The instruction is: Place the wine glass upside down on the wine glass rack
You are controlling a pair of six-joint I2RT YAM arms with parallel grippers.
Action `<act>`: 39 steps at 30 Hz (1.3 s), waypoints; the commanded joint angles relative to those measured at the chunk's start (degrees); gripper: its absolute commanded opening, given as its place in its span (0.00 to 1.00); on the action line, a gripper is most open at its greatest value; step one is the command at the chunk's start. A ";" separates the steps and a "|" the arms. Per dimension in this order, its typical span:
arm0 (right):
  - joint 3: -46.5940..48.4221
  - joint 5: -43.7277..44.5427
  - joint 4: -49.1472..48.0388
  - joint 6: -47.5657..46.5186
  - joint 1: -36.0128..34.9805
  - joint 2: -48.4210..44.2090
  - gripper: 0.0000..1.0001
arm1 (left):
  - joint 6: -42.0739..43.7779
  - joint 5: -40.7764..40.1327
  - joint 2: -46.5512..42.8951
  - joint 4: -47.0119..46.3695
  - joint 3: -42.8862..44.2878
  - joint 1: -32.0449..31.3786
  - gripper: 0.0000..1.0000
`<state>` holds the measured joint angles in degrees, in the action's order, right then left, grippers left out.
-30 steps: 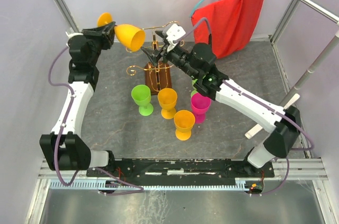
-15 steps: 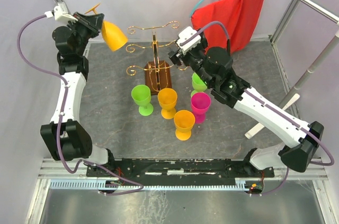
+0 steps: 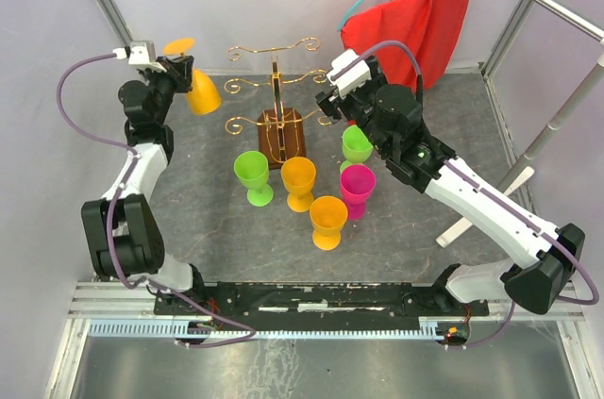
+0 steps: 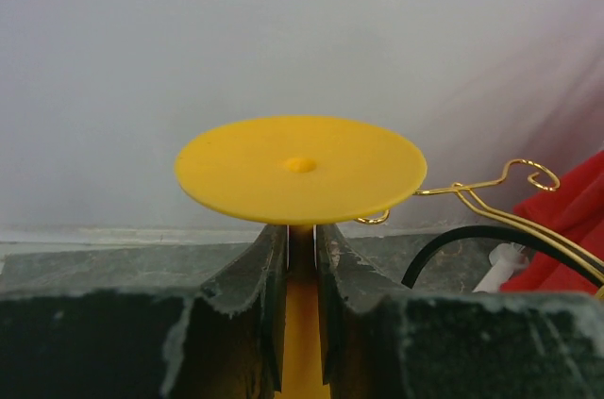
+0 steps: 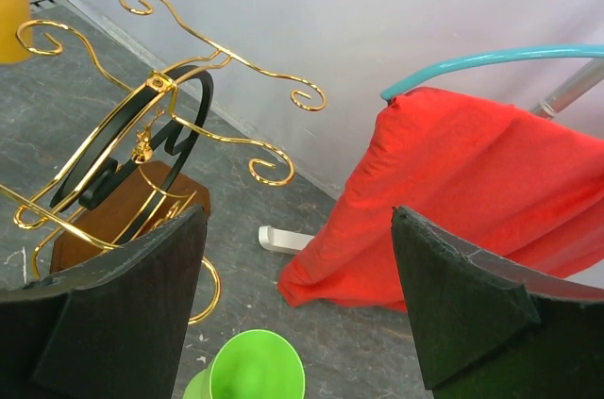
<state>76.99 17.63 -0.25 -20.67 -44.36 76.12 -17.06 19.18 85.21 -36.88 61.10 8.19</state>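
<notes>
Yellow wine glass, foot up, in left end effector; right end effector wide

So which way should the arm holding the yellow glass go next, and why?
Probably sideways toward the wine glass rack, lining the stem up with a curled wire arm. The left gripper holds the yellow wine glass foot up, bowl down, but it hangs apart from the rack.

Three orange-yellow plastic wine glasses, two lime-green glasses, one magenta glass; one gold wire rack on a dark wooden base; one red cloth.
</notes>
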 commanded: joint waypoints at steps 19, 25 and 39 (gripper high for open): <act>-0.91 -4.63 -3.98 -0.89 1.55 -0.07 0.88 | 8.08 15.13 19.02 -41.49 -4.44 -6.25 0.03; -0.89 -3.78 -4.42 -1.79 1.60 0.52 0.88 | 7.05 14.53 24.41 -44.01 -0.57 -7.36 0.03; 0.98 -1.36 -4.26 -3.32 1.92 3.15 0.89 | 4.30 14.62 34.82 -47.12 9.95 -8.19 0.03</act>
<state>75.70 14.79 -2.11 -22.87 -42.63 78.94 -12.12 33.34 118.08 -79.33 66.98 0.38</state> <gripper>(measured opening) 0.888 0.221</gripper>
